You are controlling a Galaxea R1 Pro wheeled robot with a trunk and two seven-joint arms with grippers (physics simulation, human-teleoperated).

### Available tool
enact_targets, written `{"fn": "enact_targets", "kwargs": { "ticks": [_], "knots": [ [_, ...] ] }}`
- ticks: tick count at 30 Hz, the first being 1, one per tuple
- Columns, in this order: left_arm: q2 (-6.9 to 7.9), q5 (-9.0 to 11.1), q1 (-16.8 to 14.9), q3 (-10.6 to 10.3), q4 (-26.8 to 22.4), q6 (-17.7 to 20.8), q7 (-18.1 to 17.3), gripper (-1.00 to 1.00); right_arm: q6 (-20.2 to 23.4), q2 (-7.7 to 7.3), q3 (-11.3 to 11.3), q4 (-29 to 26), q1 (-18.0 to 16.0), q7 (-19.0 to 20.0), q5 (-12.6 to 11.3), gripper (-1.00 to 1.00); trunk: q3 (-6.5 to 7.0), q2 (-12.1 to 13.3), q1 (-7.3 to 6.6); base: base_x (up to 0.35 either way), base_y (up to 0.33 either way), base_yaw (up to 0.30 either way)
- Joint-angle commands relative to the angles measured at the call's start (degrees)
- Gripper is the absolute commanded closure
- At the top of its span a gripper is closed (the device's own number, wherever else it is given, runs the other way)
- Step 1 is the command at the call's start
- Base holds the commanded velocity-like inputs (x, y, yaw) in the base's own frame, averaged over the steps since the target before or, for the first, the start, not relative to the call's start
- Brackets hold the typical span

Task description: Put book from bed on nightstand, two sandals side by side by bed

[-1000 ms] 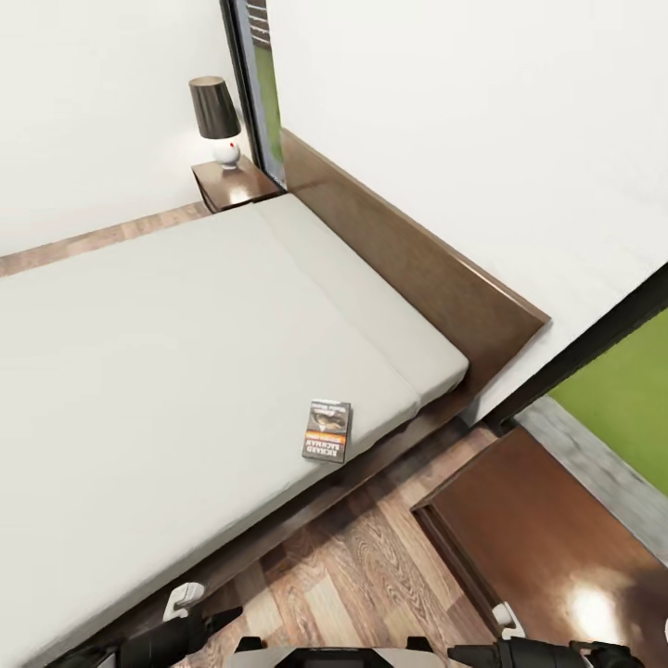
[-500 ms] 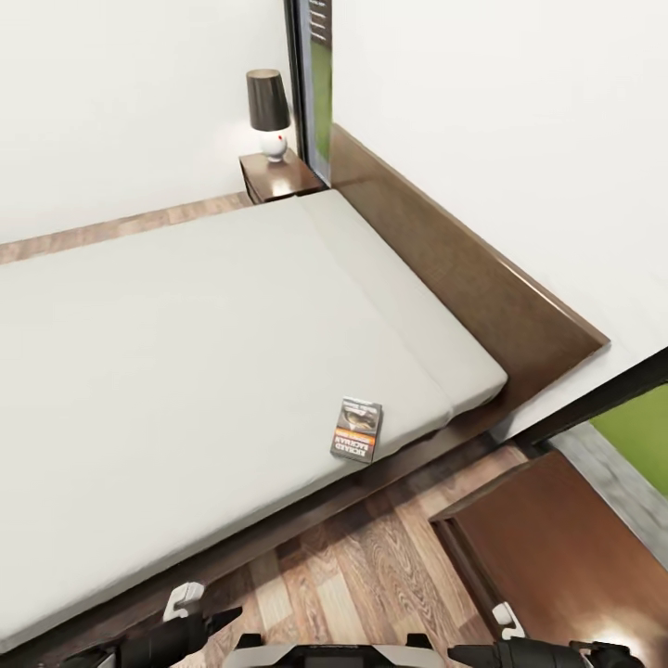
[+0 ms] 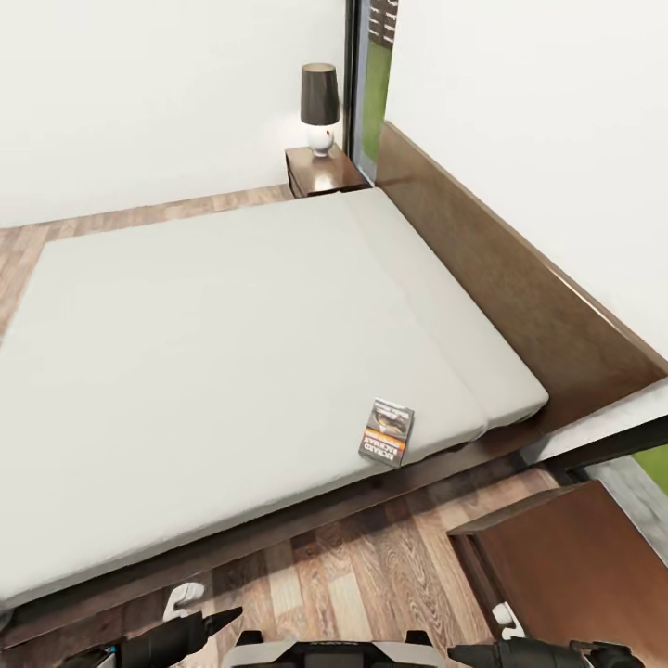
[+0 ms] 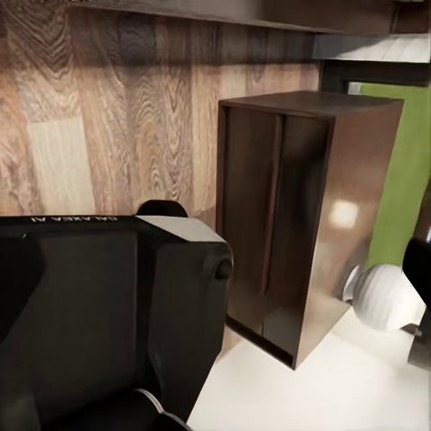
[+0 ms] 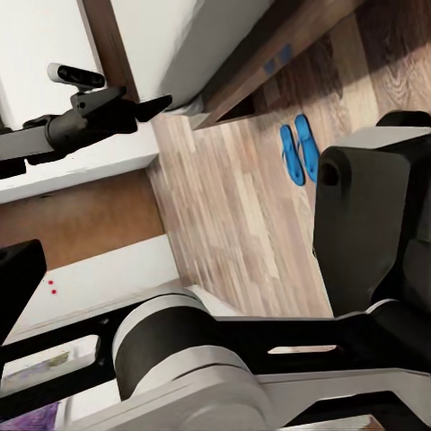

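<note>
The book (image 3: 387,432) lies at the mattress edge, lower right of centre (finger state of both grippers cannot be told), so a clumsy reach may push it off the bed (image 3: 232,325).

Head view: the bed (image 3: 232,353) spans the frame from the left edge to centre right, its headboard (image 3: 520,297) running diagonally along the right side against the wall. The book (image 3: 387,432) lies on the mattress near its lower right corner, close to the edge, with floor (image 3: 371,575) below it. A nightstand (image 3: 323,173) stands at top centre, just beyond the bed's far corner, with a lamp (image 3: 319,107) on it. A second nightstand (image 3: 575,566) occupies the lower right corner. Right wrist view: two sandals (image 5: 298,149) lie side by side on the floor at upper right, near the bed's frame.
</note>
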Motion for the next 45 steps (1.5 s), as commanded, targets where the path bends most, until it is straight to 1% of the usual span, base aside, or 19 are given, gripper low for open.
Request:
{"fn": "enact_targets", "kwargs": {
  "ticks": [1,15,45],
  "knots": [
    [0.01,0.17,-0.04,0.01,0.03,0.40,-0.20,-1.00,0.60,-0.01,-0.09,-0.02,0.00,0.20,-0.07,-1.00,-0.10,-0.09,0.03,0.000,0.000,0.272],
    [0.01,0.13,-0.04,0.01,0.03,0.40,-0.20,-1.00,0.60,-0.01,-0.09,-0.02,0.02,0.20,-0.07,-1.00,-0.54,-0.09,0.03,0.000,0.000,0.250],
    [0.01,0.14,-0.04,0.01,0.03,0.41,-0.20,-1.00,0.67,-0.15,-0.17,-0.02,0.01,-0.26,-0.07,-1.00,-0.57,-0.09,0.03,0.000,0.000,0.006]
  ]
}}
